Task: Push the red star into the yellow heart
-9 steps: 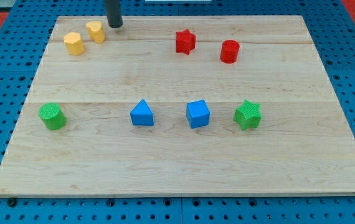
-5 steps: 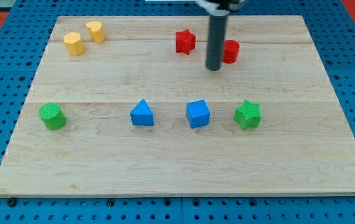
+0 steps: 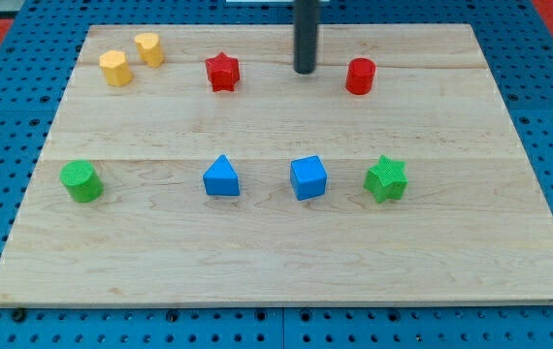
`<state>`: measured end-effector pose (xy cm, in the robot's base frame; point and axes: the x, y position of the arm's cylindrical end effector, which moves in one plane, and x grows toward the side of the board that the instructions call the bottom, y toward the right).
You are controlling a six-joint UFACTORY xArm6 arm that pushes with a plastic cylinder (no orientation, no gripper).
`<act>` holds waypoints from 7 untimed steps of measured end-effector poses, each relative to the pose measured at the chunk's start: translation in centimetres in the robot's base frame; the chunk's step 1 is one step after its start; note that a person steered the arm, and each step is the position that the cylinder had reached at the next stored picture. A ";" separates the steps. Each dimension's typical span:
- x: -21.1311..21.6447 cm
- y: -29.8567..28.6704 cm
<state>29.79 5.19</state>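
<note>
Red star (image 3: 222,72) sits far on the bench (image 3: 276,252), left of centre, apart from everything. Two yellow blocks lie further left at the far-left corner: one (image 3: 148,48) nearer the star, the other (image 3: 114,68) just beside it; which is the heart cannot be told.

Rod stands upright, coming down from the far edge. My tip (image 3: 304,71) rests between the red star and the red cylinder (image 3: 360,76), touching neither. The tool is a bare rod; it holds nothing.

Near row, left to right: green cylinder (image 3: 81,180), blue triangular block (image 3: 221,176), blue cube (image 3: 309,177), green star (image 3: 386,178).
</note>
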 end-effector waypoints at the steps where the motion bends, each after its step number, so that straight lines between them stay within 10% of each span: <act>1: 0.4 -4.5; 3: -2.1 -12.8; 6: -0.5 -3.5; 7: 0.0 -13.1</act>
